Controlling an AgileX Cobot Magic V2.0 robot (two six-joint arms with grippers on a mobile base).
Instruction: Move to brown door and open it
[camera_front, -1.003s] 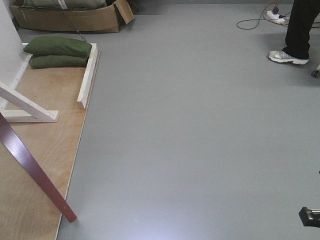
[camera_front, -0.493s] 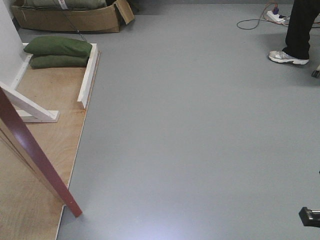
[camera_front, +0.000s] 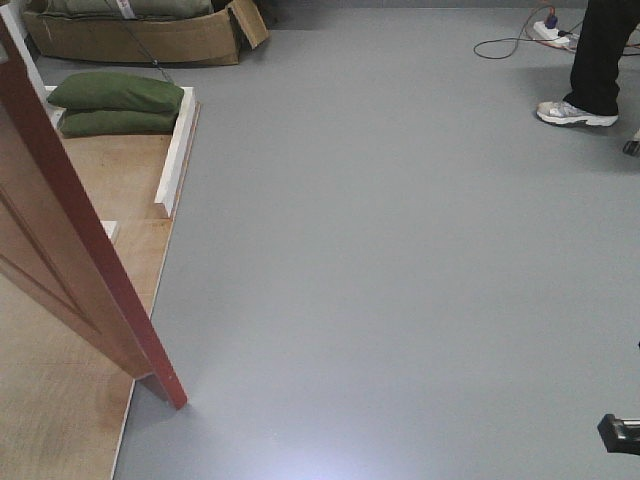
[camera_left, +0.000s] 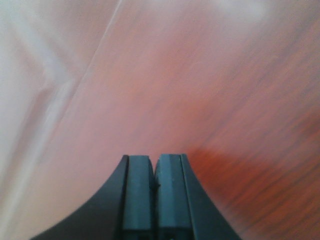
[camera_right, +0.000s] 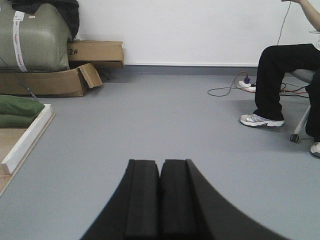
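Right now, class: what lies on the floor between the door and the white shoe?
Nothing: bare grey floor from door to shoe, front view.

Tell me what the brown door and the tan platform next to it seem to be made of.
Brown door: apparently wood, reddish-brown and glossy; the left wrist view shows grain streaks and sheen. Platform: probably bare plywood, pale tan with faint grain, matte; white board edging looks like painted timber.

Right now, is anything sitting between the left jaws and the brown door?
Nothing visible. The left wrist view shows the shut left jaws facing the brown door directly, with only its reddish wood ahead.
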